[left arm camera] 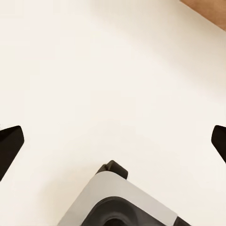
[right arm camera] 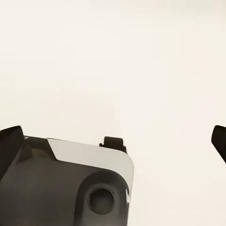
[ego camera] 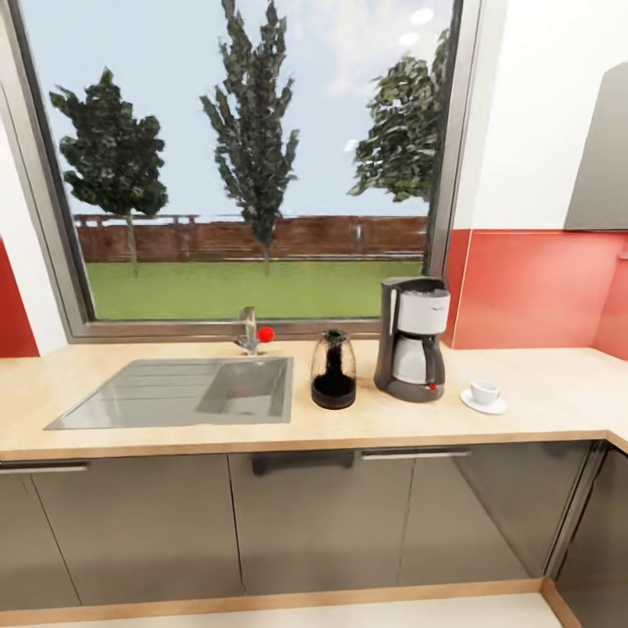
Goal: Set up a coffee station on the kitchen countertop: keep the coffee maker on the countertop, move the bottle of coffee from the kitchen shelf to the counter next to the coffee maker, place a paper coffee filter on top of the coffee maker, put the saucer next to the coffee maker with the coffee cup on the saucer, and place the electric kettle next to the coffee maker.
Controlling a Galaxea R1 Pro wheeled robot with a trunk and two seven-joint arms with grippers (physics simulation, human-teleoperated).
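On the tabletop (ego camera: 541, 397) the coffee maker (ego camera: 412, 338) has the kettle (ego camera: 333, 370) just to its left and the cup (ego camera: 484, 392) on its saucer (ego camera: 483, 402) to its right. The left hand (left arm camera: 113, 141) and the right hand (right arm camera: 113, 141) are both spread wide over pale floor, holding nothing.

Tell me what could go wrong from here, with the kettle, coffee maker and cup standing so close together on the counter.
1. The electric kettle stands close beside the coffee maker; reaching between them could knock one over.
2. The coffee cup sits loose on its saucer, near the machine; a nudge may slide it off.
3. The kettle stands right by the sink edge and could tip into the basin.
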